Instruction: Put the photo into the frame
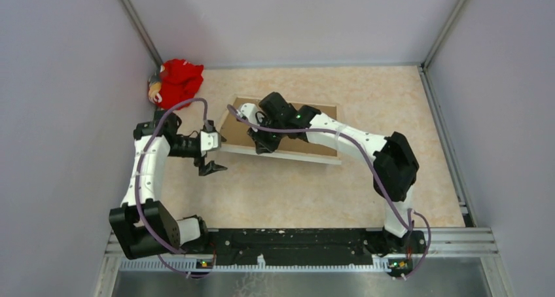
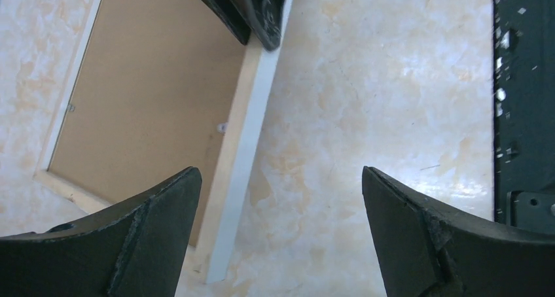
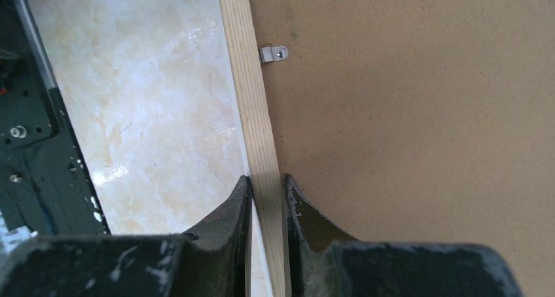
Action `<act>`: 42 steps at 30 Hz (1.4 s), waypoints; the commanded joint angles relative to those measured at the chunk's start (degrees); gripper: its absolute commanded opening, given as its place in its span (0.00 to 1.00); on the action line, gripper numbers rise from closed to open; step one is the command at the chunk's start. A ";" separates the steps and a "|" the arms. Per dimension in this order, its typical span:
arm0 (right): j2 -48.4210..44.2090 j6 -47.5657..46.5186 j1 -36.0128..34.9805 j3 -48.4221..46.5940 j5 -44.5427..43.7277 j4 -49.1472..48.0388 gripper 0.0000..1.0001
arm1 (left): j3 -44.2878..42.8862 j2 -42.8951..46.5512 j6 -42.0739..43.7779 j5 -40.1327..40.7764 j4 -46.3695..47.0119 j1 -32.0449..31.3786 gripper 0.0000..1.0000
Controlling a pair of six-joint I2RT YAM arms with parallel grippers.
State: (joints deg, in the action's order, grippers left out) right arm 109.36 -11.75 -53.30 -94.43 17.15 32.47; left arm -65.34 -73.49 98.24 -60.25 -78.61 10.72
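The frame (image 1: 281, 154) is held tilted, back-up, over the middle of the table (image 1: 294, 199), near side lifted, with its long side turned a little off square. From above it is a thin rectangle, and a flat brown backing board (image 1: 314, 143) fills its opening.

The right gripper (image 1: 263, 146) is closed on the near rail. Its wrist camera shows this plainly: the two black, scuffed fingers (image 3: 235, 212) pinch the pale wood strip (image 3: 252, 101), one on the table side and one over the board (image 3: 406, 114). The wood has a fine straight grain and the board is matte and fibrous. A small bent metal tab (image 3: 273, 53) sits at the rail's inner edge, too small to pick out from above.

The left gripper (image 1: 211, 168) hangs just off the frame's left end, spread wide with nothing in it. Its camera looks between curved, rough-edged fingers (image 2: 157, 225). It shows the rail (image 2: 242, 146) as wood on top with a smooth white painted side, and that white side is something the right wrist view barely shows. The tabletop (image 2: 366, 101) is glossy, marbled cream and peach.

Only the overhead view takes in the crumpled red cloth thing (image 1: 178, 81) in the far left corner, well apart from the frame. It also shows the black mounting bar (image 1: 294, 241) along the near edge.
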 commanded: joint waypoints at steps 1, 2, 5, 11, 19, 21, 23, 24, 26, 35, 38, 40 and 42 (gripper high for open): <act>-1.95 5.22 0.77 -7.46 3.57 -0.11 0.00 | 7.48 5.83 5.50 -0.98 16.08 -0.10 0.99; -1.69 5.50 0.82 -8.44 3.88 0.61 0.00 | 9.59 7.65 6.24 -0.04 19.75 -0.47 0.99; -0.90 5.92 0.99 -10.95 4.25 2.59 0.00 | 16.33 13.25 4.61 3.05 34.19 -2.46 0.98; -0.11 6.71 1.00 -12.83 4.99 4.20 0.00 | 21.37 14.57 -2.57 6.30 57.81 -4.88 0.98; -0.27 7.28 1.26 -13.80 5.16 4.92 0.00 | 26.94 15.76 -2.77 13.43 67.25 -13.98 0.99; -0.55 7.44 1.26 -13.92 5.37 4.93 0.00 | 27.80 15.04 -3.13 14.89 68.98 -15.17 0.99; -0.88 7.44 1.25 -13.83 5.31 5.05 0.00 | 27.90 14.71 -3.47 15.45 70.24 -15.67 0.92; -1.04 7.40 1.33 -13.85 5.15 5.29 0.00 | 27.83 14.70 -3.49 15.88 70.64 -15.79 0.85; -1.24 7.20 1.48 -13.77 4.52 5.88 0.00 | 27.21 14.64 -3.38 16.43 70.48 -15.82 0.63; -8.15 3.22 2.06 -10.00 -7.39 8.09 0.47 | 20.81 14.35 -5.61 16.32 63.31 -15.82 0.21; -15.01 -2.94 0.45 -1.62 -14.46 7.57 0.54 | 19.56 14.30 -7.98 15.99 63.31 -15.82 0.21; -20.63 -8.16 -2.36 5.95 -21.49 5.50 0.64 | 18.79 14.11 -7.82 15.63 62.25 -15.82 0.22; -25.63 -12.23 -4.69 12.22 -26.54 3.79 0.70 | 18.05 14.07 -8.38 15.07 61.85 -15.82 0.23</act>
State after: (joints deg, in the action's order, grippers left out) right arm 94.89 -13.41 -52.93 -91.72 3.81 39.16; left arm -43.05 -59.55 94.13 -41.23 -18.22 -5.34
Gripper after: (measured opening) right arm 0.648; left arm 0.315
